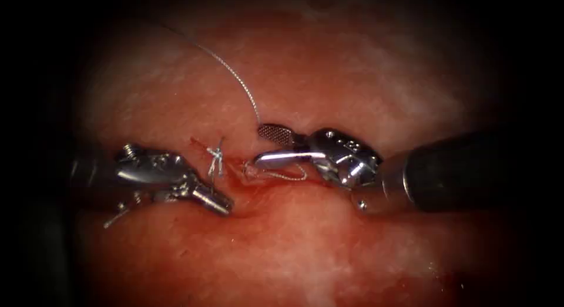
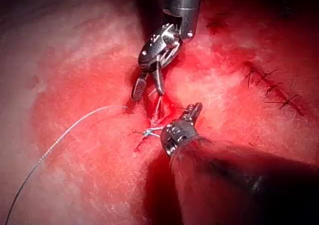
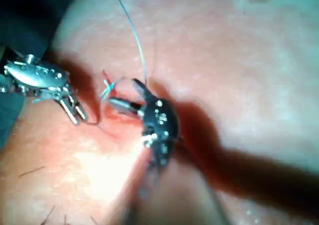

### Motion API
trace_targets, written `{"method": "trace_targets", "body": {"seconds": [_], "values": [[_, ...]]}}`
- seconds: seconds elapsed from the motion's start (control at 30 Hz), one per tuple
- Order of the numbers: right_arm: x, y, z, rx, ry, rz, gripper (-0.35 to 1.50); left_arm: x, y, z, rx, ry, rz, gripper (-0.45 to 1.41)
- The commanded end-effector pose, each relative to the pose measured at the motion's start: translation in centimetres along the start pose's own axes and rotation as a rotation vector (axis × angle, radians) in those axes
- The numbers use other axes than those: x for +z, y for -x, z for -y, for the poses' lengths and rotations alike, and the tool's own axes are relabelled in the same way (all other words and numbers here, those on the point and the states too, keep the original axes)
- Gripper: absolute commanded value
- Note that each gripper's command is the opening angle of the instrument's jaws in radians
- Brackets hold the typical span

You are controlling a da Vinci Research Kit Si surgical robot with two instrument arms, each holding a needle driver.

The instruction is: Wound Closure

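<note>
1. Right tool (image 1: 258, 145), centre of the endoscope view, jaws apart, holds nothing; thread (image 1: 235, 75) runs to the upper left
2. Left tool (image 1: 226, 206), lower left, jaws together, empty
3. Knot (image 1: 215, 157) between them on the cut (image 1: 247, 176)
4. Tissue (image 1: 305, 248) wet, red

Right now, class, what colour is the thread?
Pale silvery grey; the thread shows best in the endoscope view.

The thread (image 1: 235, 72) runs up and away from the right tool (image 1: 267, 147) and fades into the dark border, its far end lost. The left tool (image 1: 220, 202) has its tips in plain view above the tissue (image 1: 305, 248), perhaps closed; whether they grip anything cannot be told.
</note>
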Motion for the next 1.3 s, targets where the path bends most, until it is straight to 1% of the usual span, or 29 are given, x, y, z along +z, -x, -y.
{"method": "trace_targets", "body": {"seconds": [0.03, 0.1, 0.13, 0.17, 0.37, 0.43, 0.47, 0.5, 0.67, 0.77, 0.83, 0.9, 0.97, 1.03, 1.1, 1.17, 1.2, 1.27, 1.3], "values": [[0.05, 0.12, 0.06, 0.005, -0.003, 0.001, 1.30, 0.08, 0.08, -0.08, -0.012, 0.009, 0.002, -0.45], [0.05, 0.12, 0.07, 0.005, -0.004, 0.001, 1.30, 0.07, 0.02, -0.18, -0.020, 0.017, 0.005, -0.45], [0.05, 0.12, 0.08, 0.005, -0.005, 0.001, 1.30, 0.05, -0.06, -0.30, -0.034, 0.029, 0.006, -0.45], [0.05, 0.12, 0.08, 0.005, -0.005, 0.001, 1.30, 0.05, -0.06, -0.30, -0.034, 0.029, 0.006, -0.45], [0.05, 0.13, 0.10, 0.005, -0.007, 0.002, 1.28, 0.00, -0.25, -0.59, -0.053, 0.060, 0.008, -0.45], [0.04, 0.14, 0.11, 0.004, -0.009, 0.002, 1.28, -0.01, -0.28, -0.67, -0.057, 0.066, 0.009, -0.45], [0.02, 0.14, 0.13, 0.004, -0.012, 0.003, 1.28, -0.02, -0.30, -0.76, -0.048, 0.072, 0.010, -0.45], [0.02, 0.14, 0.13, 0.004, -0.012, 0.003, 1.28, -0.02, -0.30, -0.76, -0.048, 0.072, 0.010, -0.45], [-0.03, 0.17, 0.20, -0.019, -0.018, 0.020, 1.28, -0.04, -0.39, -0.96, 0.087, 0.052, -0.022, -0.45], [-0.02, 0.22, 0.31, -0.056, -0.028, 0.054, 1.26, -0.07, -0.44, -1.06, 0.128, 0.045, -0.041, -0.45], [0.06, 0.27, 0.44, -0.121, -0.039, 0.100, 1.20, -0.10, -0.49, -1.17, 0.161, 0.036, -0.049, -0.45], [0.10, 0.28, 0.48, -0.138, -0.046, 0.112, 1.20, -0.10, -0.51, -1.21, 0.169, 0.033, -0.050, -0.45], [0.19, 0.31, 0.56, -0.174, -0.074, 0.123, 1.15, -0.10, -0.52, -1.28, 0.178, 0.033, -0.051, -0.45], [0.29, 0.33, 0.61, -0.217, -0.087, 0.129, 1.15, -0.08, -0.52, -1.34, 0.183, 0.033, -0.052, -0.45], [0.41, 0.37, 0.61, -0.265, -0.077, 0.159, 1.15, -0.06, -0.50, -1.39, 0.183, 0.033, -0.052, -0.45], [0.43, 0.39, 0.61, -0.267, -0.071, 0.164, 1.15, -0.06, -0.50, -1.39, 0.183, 0.030, -0.052, -0.45], [0.48, 0.45, 0.58, -0.279, -0.063, 0.170, 1.15, -0.07, -0.49, -1.40, 0.183, 0.028, -0.052, -0.45], [0.50, 0.48, 0.57, -0.282, -0.061, 0.170, 1.15, -0.07, -0.49, -1.40, 0.183, 0.025, -0.053, -0.45], [0.54, 0.55, 0.52, -0.290, -0.057, 0.174, 1.15, -0.07, -0.48, -1.40, 0.183, 0.025, -0.052, -0.45]]}}
